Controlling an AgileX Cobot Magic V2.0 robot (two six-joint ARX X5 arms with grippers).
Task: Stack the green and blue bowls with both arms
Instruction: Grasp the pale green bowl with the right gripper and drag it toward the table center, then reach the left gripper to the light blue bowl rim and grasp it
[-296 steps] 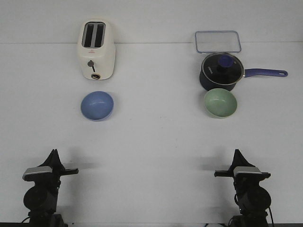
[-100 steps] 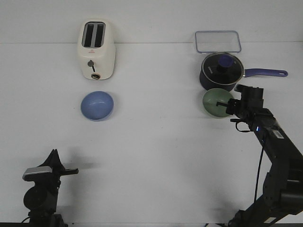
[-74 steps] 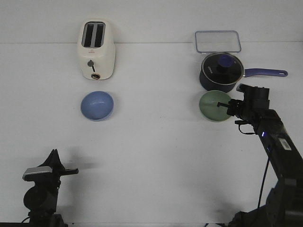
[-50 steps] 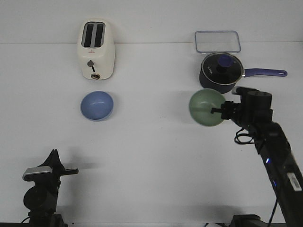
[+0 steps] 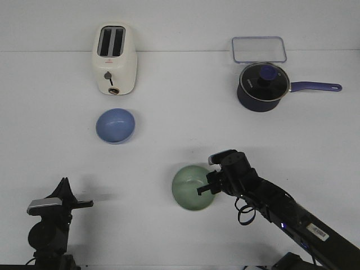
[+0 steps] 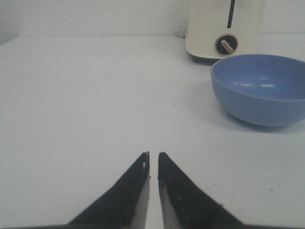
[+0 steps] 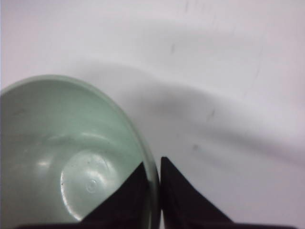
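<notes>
The right gripper (image 5: 203,189) pinches the green bowl (image 5: 193,187) by its rim at about 3 o'clock, near the table's front centre. The bowl looks light, stiff and smooth (likely slippery), so the thin rim suits a hold. The blue bowl (image 5: 115,125) sits at 10 o'clock from it, and the left gripper (image 6: 152,164) is closed on nothing.

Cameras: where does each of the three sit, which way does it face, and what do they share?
Front view: high, looking forward over the table; shows the left tool, the right tool gripping the green bowl, the blue bowl and the toaster.
Left wrist view: low on the left arm, facing the blue bowl and toaster; its tool shows.
Right wrist view: on the right arm, looking down at the green bowl; its tool pinches the rim.
Shared: front and left wrist share the blue bowl and toaster; front and right wrist share the green bowl.
</notes>
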